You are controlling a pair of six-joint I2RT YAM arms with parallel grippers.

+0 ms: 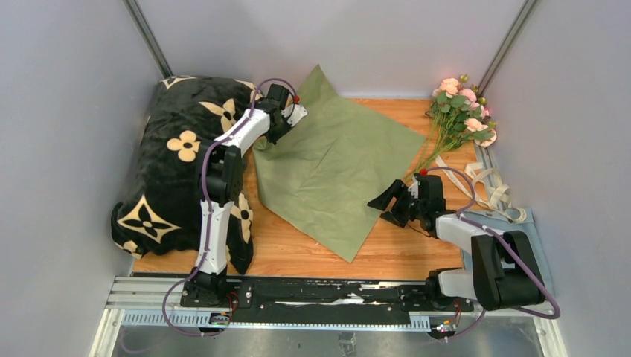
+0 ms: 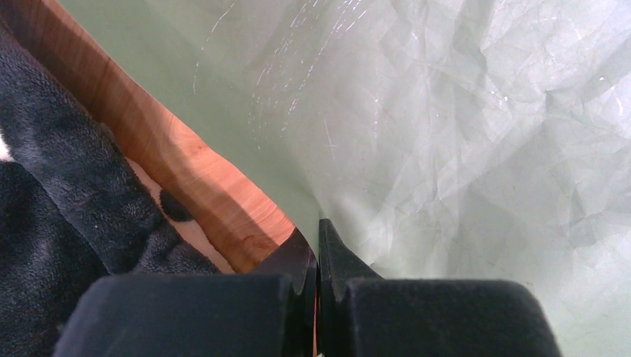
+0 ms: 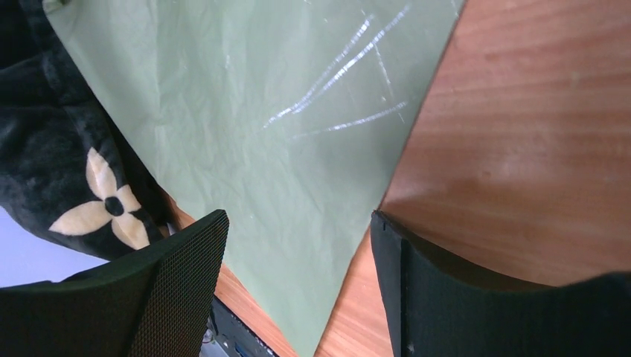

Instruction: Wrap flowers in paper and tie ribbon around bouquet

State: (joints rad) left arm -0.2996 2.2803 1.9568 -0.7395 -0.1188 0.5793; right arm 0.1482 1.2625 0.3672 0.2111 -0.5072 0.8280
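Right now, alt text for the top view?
An olive green paper sheet lies diamond-wise on a wooden table; the left gripper pinches its left edge, and the right gripper hangs open by its near right edge. Pink flowers and a cream ribbon lie far right, a black blanket left.

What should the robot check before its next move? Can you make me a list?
1. The left gripper pinches an edge of the paper: ok.
2. The right gripper is open and empty: ok.
3. The paper is spread out, green side up: ok.
4. The flowers lie on the paper: not ok, they're in the far right corner.
5. The ribbon is off the paper: ok.
6. Colour of the paper's underside: cannot tell.
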